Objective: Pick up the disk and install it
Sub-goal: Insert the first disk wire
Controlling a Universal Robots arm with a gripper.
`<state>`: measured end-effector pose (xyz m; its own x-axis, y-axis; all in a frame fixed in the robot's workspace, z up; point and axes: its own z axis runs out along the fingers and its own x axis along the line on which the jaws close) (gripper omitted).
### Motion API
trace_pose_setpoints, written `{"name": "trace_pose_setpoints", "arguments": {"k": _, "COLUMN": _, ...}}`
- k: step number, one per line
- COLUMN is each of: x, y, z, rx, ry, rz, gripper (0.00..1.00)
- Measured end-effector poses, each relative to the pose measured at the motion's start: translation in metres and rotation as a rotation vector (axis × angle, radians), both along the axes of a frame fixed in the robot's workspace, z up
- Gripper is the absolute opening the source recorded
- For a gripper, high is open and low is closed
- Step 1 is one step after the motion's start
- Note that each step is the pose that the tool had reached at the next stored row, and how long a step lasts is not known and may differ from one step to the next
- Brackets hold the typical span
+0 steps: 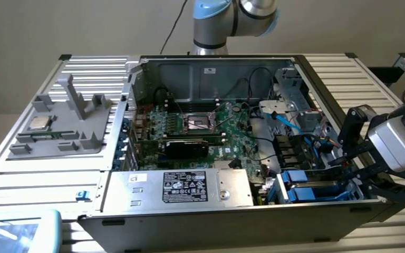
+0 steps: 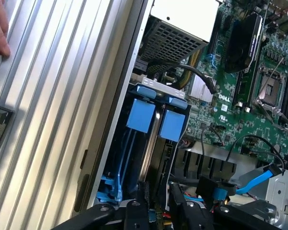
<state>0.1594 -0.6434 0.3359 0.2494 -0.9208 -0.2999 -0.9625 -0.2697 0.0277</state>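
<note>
The arm [image 1: 257,15] is a silver-grey metal tube with rounded joint housings, one covered by a pale blue cap [image 1: 213,13]. A thin black cable [image 1: 175,26] runs up beside it. The wrist section [image 1: 399,142] is a light grey block with darker edges. The claw [image 1: 350,168] is matt black, built of jointed bars with round pivot pins; the wrist view shows the claw [image 2: 161,215] with the same black bars.
</note>
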Motion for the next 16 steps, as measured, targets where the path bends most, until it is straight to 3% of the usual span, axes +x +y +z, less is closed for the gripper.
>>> {"name": "trace_pose_setpoints", "arguments": {"k": 2, "x": 0.0008, "y": -0.002, "z": -0.0004, "rx": 0.0041, "ry": 0.0002, "rz": 0.0, "gripper": 0.31}}
{"name": "trace_pose_setpoints", "arguments": {"k": 8, "x": 0.0006, "y": -0.0026, "z": -0.0012, "rx": 0.015, "ry": 0.0007, "rz": 0.007, "gripper": 0.31}}
{"name": "trace_pose_setpoints", "arguments": {"k": 16, "x": 0.0002, "y": -0.0053, "z": -0.0024, "rx": 0.017, "ry": 0.0024, "rz": 0.031, "gripper": 0.31}}
